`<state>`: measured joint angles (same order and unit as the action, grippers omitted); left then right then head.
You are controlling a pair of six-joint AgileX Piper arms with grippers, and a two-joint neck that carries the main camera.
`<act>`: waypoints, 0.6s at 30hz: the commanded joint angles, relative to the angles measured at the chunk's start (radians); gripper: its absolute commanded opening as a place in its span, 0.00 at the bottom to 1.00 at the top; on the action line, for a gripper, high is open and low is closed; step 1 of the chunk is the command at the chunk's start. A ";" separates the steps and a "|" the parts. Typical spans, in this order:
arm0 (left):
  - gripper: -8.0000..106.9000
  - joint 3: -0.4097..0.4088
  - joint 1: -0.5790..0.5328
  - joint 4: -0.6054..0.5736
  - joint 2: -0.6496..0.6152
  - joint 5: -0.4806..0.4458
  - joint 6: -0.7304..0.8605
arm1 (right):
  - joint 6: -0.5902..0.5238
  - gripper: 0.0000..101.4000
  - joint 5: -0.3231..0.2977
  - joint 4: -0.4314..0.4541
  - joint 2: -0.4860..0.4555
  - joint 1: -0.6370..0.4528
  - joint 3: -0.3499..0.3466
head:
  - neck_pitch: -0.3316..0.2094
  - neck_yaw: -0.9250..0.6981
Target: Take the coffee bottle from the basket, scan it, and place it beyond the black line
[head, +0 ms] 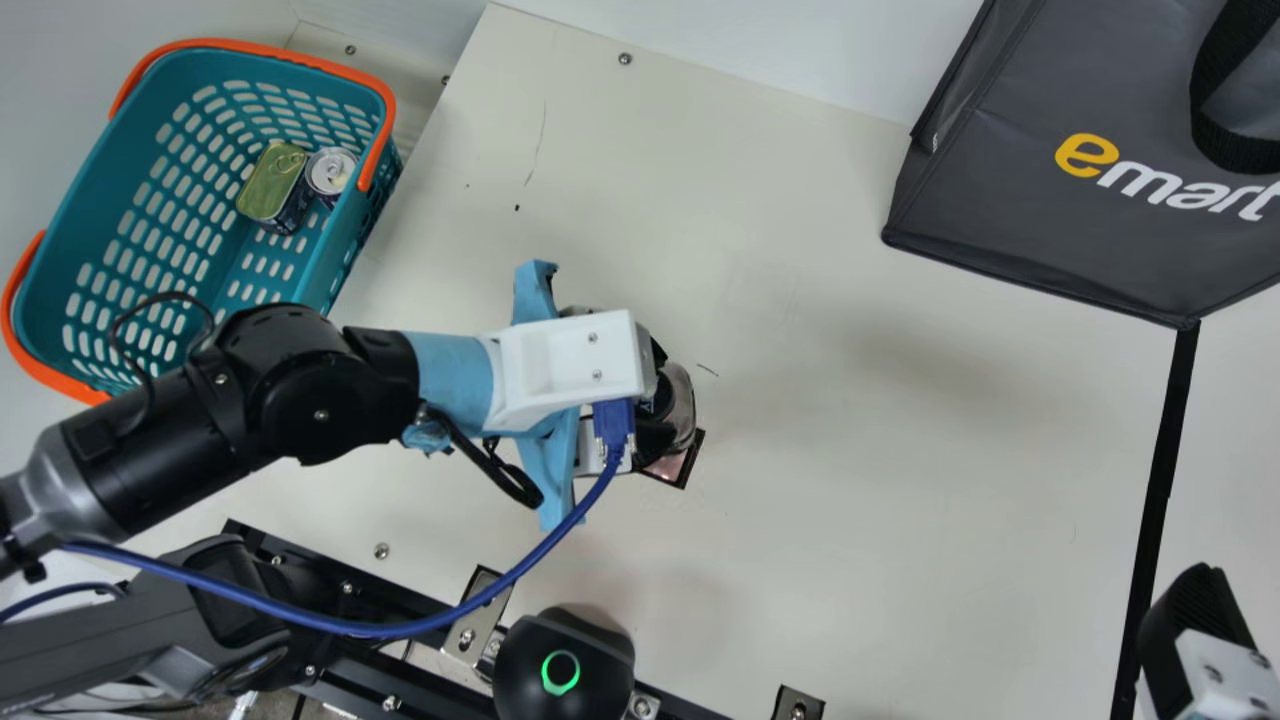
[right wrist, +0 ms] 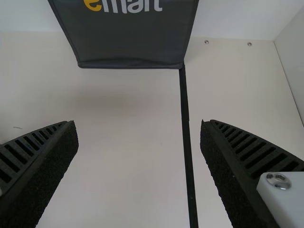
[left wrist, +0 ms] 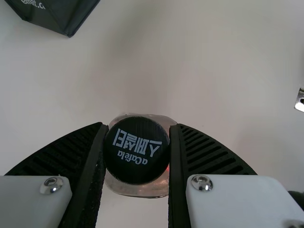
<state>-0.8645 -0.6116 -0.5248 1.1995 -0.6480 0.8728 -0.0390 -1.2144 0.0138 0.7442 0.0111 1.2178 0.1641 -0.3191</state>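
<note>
**Coffee bottle (left wrist: 137,159) held short of black line (right wrist: 186,133)**

Left gripper (left wrist: 137,126): fingers closed on the bottle, well off the line on its basket (head: 105,190) side; long axis appears to follow the fingers. Right gripper (right wrist: 137,123): fingers spread, nearer the line. Assessment: bottle must travel across the line; scan unconfirmed.

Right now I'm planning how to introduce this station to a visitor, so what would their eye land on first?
Probably the teal basket with its orange handles, at the main view's upper left, then the big dark bag at its upper right. Between them, near the middle, the left gripper grips the black-capped coffee bottle.
</note>
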 commanded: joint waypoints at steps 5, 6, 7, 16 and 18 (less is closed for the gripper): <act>0.16 0.004 0.017 -0.043 0.008 -0.015 0.081 | 0.000 0.90 0.000 0.000 0.000 0.000 0.000 | -0.026 -0.002; 0.16 0.004 0.020 -0.049 0.010 -0.018 0.092 | 0.000 0.90 0.000 0.000 0.000 0.000 0.000 | -0.026 -0.002; 0.16 0.004 0.022 -0.055 0.011 -0.020 0.101 | 0.000 0.90 0.000 0.000 0.000 0.000 0.000 | -0.026 -0.002; 0.16 0.002 0.040 -0.085 0.026 -0.035 0.164 | 0.000 0.90 0.000 0.000 0.000 0.000 0.000 | -0.026 -0.002; 0.16 0.002 0.043 -0.088 0.028 -0.037 0.172 | 0.000 0.90 0.000 0.000 0.000 0.000 0.000 | -0.026 -0.002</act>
<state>-0.8623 -0.5698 -0.6115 1.2261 -0.6836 1.0432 -0.0390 -1.2144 0.0138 0.7442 0.0111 1.2178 0.1641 -0.3191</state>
